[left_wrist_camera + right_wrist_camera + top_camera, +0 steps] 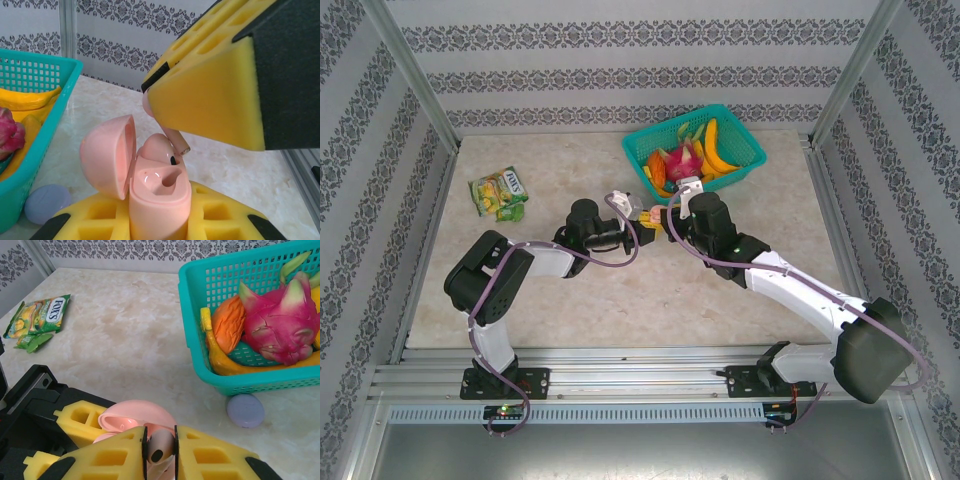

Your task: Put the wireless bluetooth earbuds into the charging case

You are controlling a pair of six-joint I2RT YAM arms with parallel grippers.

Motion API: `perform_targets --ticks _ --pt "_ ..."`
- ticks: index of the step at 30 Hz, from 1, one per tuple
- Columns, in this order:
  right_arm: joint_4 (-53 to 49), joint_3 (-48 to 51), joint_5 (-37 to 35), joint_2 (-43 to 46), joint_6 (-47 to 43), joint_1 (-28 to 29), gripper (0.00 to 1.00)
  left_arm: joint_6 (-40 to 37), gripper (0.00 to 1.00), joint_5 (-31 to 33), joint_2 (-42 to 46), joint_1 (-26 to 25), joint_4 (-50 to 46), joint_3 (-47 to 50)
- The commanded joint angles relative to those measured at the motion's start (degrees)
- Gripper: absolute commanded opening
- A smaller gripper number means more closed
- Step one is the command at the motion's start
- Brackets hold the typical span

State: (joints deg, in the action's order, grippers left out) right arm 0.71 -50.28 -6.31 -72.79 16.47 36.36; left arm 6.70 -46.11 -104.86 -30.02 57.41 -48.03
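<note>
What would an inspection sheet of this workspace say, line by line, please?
Surface: pale marbled table, no spills seen.
Job's things: open pink case; pink earbud just above it; purple case beside teal fruit basket.
Clutter: teal fruit basket; green sweets packet.
Grippers: left gripper shut on pink case; right gripper shut on pink earbud.
Cables: purple cables loop along both arms.
Surroundings: patterned walls, metal frame.

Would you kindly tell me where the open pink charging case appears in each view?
Top external: pink charging case at centre, just left-below the teal basket.
Left wrist: bottom centre, lid open, basket at left.
Right wrist: bottom centre, basket upper right.
Shared landmark: the teal basket.
</note>
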Motion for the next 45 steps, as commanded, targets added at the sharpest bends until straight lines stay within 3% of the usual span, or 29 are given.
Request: perform_targets --ticks 1,45 --pt "1.9 -1.9 1.1 0.8 1.1 -0.5 0.22 0.9 0.00 -1.4 0.0 -0.7 3.1 -0.6" --pt "3.2 -0.1 1.4 1.5 2.2 -1.2 0.22 0.8 0.00 0.7 0.6 -2.6 2.4 -2.2"
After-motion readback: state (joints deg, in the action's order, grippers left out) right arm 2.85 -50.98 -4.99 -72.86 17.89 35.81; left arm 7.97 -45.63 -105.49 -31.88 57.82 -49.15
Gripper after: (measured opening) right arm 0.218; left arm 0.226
